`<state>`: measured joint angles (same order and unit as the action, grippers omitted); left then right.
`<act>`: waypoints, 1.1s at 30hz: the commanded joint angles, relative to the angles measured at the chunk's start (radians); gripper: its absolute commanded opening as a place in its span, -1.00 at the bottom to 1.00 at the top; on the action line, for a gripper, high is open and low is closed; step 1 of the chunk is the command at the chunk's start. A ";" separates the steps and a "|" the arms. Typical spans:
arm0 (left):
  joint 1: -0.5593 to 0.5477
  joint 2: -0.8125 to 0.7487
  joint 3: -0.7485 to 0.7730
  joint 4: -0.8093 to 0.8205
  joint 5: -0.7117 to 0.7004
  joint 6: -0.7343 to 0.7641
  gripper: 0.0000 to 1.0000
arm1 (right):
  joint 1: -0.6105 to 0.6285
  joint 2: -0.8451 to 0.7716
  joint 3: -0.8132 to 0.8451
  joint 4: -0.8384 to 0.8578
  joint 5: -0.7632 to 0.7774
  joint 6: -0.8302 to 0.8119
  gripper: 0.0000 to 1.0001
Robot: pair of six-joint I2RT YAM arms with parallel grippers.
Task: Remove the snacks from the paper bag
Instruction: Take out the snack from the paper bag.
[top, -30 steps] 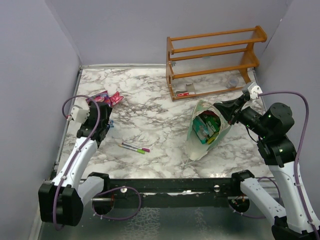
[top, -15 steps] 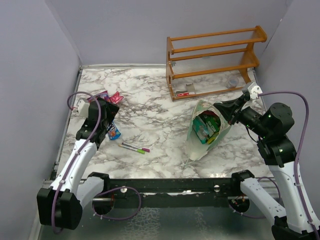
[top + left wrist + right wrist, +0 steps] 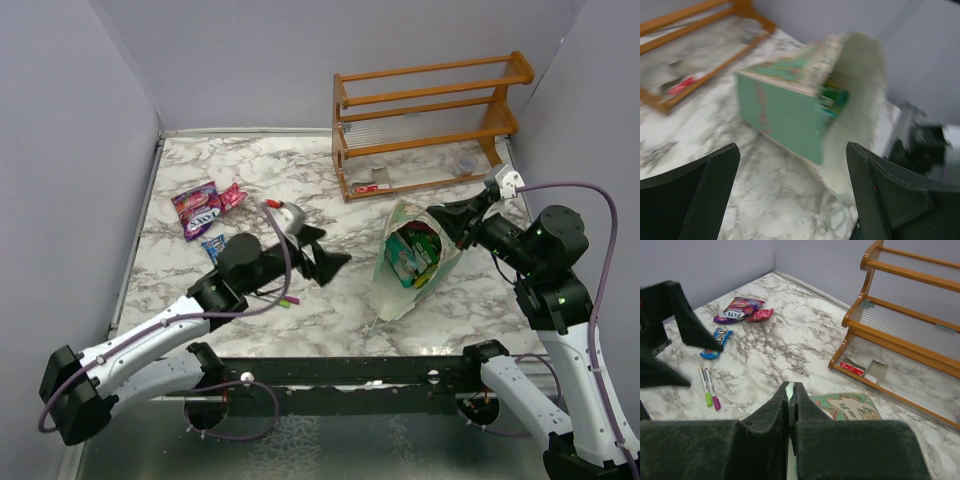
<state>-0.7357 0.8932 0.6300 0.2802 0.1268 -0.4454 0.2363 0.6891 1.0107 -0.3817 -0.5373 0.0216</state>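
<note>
purple glossy packet (image 3: 197, 207) reading FOX'S, pale green paper gift bag (image 3: 388, 295) slanting near-left to far-right, mouth upward, right gripper (image 3: 791, 392) pinching its rim, left gripper (image 3: 333, 248) spread wide

1. A brown wooden rack (image 3: 430, 72) stands at the back of the marble table (image 3: 300, 170).
2. A small red and white flat thing (image 3: 852, 368) lies on the rack's bottom shelf.
3. A small grey thing (image 3: 875, 372) sits just beside it.
4. A green pen (image 3: 704, 387) and a purple pen (image 3: 712, 390) lie side by side, well apart from the rack.
</note>
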 commanded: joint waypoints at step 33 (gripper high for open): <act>-0.500 0.870 0.711 -0.492 -0.133 1.587 0.55 | 0.003 -0.025 0.051 0.078 -0.040 0.015 -0.97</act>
<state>-1.2327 1.7275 1.2903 -0.1974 -0.0509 1.1145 0.2363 0.6861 1.0122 -0.3889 -0.5446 0.0261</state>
